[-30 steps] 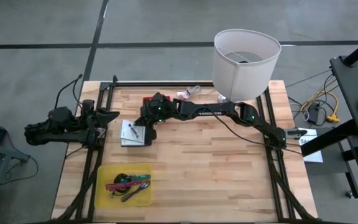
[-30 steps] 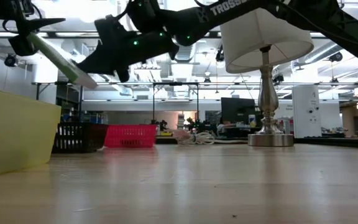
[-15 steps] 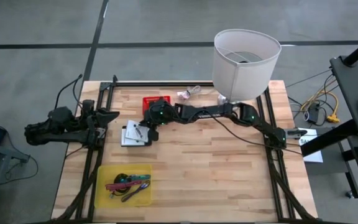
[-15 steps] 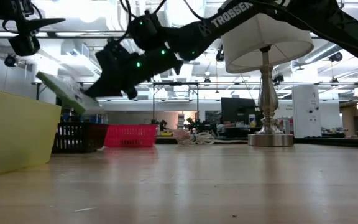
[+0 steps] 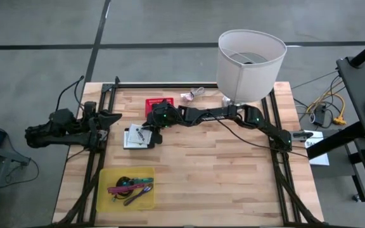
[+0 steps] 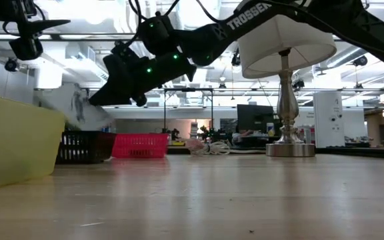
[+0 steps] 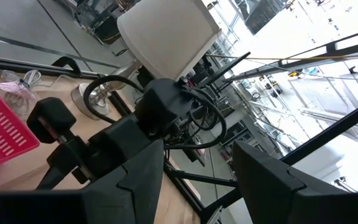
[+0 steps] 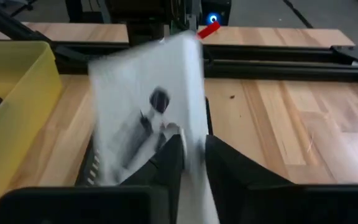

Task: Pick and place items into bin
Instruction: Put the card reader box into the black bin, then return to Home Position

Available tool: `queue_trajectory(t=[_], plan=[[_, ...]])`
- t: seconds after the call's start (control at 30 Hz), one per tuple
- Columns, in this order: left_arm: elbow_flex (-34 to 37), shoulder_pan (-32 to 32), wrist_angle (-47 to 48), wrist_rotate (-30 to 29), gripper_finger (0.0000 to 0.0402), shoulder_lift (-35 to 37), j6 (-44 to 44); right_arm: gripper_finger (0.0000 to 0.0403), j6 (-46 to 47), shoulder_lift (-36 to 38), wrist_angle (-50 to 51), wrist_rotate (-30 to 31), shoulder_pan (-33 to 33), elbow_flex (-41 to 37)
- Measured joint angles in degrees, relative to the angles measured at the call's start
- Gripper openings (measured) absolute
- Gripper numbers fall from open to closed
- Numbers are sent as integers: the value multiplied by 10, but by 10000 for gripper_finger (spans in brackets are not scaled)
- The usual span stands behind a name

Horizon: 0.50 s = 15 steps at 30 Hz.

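Compared with a second ago, the white printed card (image 8: 146, 115) has swung from a steep edge-on slant to a flatter, broadside tilt, and the right gripper (image 5: 149, 132) carrying it has drawn back a little toward the red basket (image 5: 154, 103). The card now hangs in the air above a second white card (image 5: 132, 140) that lies in a black basket, between the parked left arm and the table's middle. In the right wrist view the two dark fingers (image 8: 169, 155) are pinched on the card's near edge, with most of the sheet cantilevered out beyond them.

My judgement is that the card is very light, thin and somewhat flexible: it blurs as if it flutters, so a hold at one edge lets it swivel or slide out. A grip deeper in from the edge, or nearer the middle of a long side, would steady it. Its smooth printed face probably offers little friction.

Nearer the table's front left stands the yellow bin (image 5: 106, 190), already holding a magenta stick (image 5: 120, 189), a teal pen (image 5: 142, 181) and a dark cable (image 5: 127, 182). The card is still well apart from the bin.

At the left edge of the table the left gripper (image 5: 109, 118) waits, its fingers spread with a clear gap in its own wrist view. A white lampshade lamp (image 5: 251, 63) stands at the far right corner.
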<state>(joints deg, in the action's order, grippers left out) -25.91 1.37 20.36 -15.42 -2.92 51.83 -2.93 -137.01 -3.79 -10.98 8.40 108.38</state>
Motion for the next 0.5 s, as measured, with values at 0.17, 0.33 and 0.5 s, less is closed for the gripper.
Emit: queue_trajectory(t=[0.17, 0.33, 0.5], plan=[[0, 0, 0, 0, 176, 0, 0, 93, 0, 0, 1, -1, 0, 0], [0, 0, 0, 0, 176, 0, 0, 129, 17, 0, 3, -16, 0, 0], [0, 0, 0, 0, 176, 0, -2, 148, 77, 12, 8, -40, 0, 0]])
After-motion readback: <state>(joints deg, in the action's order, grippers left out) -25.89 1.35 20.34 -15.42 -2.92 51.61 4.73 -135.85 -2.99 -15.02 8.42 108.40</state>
